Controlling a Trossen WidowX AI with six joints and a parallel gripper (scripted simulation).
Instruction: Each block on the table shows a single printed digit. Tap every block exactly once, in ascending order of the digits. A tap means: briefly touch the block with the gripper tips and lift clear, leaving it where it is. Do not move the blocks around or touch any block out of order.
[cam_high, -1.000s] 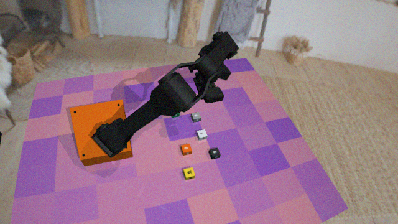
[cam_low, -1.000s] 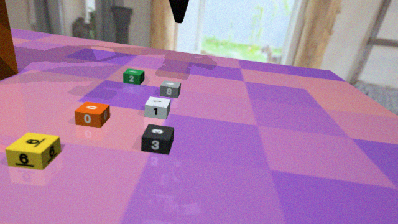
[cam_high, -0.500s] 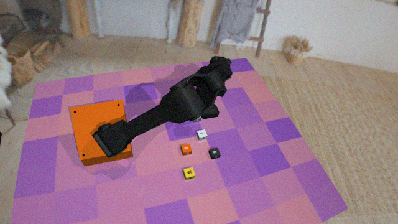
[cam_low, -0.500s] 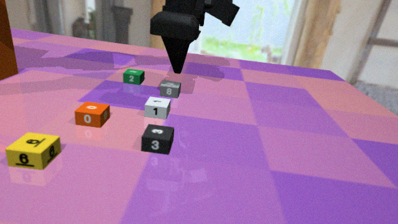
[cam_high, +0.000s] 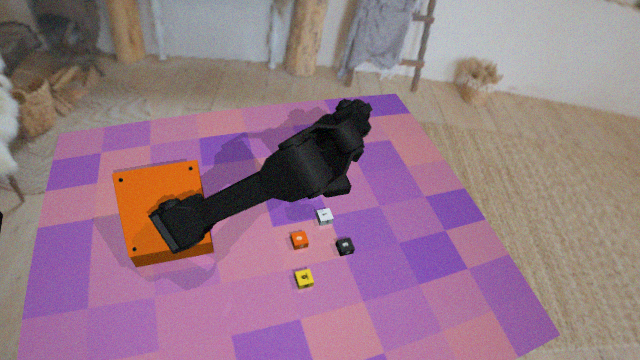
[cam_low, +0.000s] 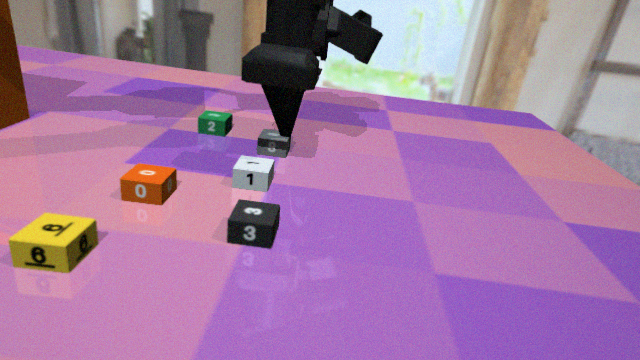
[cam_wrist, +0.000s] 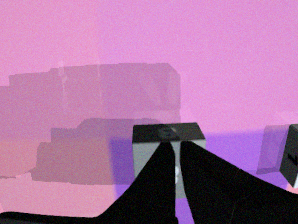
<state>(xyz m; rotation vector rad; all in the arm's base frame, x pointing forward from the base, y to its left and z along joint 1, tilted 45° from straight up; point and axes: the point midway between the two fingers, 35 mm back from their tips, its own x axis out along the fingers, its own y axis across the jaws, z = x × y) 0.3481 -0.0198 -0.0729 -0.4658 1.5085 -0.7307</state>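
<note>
My gripper (cam_low: 285, 135) (cam_wrist: 174, 151) is shut, with nothing between its tips. The tips are at the top of the grey block (cam_low: 266, 144) (cam_wrist: 146, 152) with the digit 8; whether they touch it I cannot tell. The arm hides this block in the top view. The white block (cam_high: 324, 216) (cam_low: 252, 175) (cam_wrist: 292, 150) shows 1, the orange block (cam_high: 299, 240) (cam_low: 148, 184) shows 0, the black block (cam_high: 345, 246) (cam_low: 253, 223) shows 3 and the yellow block (cam_high: 304, 278) (cam_low: 52, 242) shows an underlined 6. The green block (cam_low: 215, 123) shows 2 and is hidden in the top view.
The arm's base stands on an orange box (cam_high: 155, 185) at the left in the top view. The chequered table (cam_high: 425, 310) (cam_low: 370, 310) ends at the right along a slanting edge. The white block is close beside the grey one, with the green block to the left of the grey one in the exterior view.
</note>
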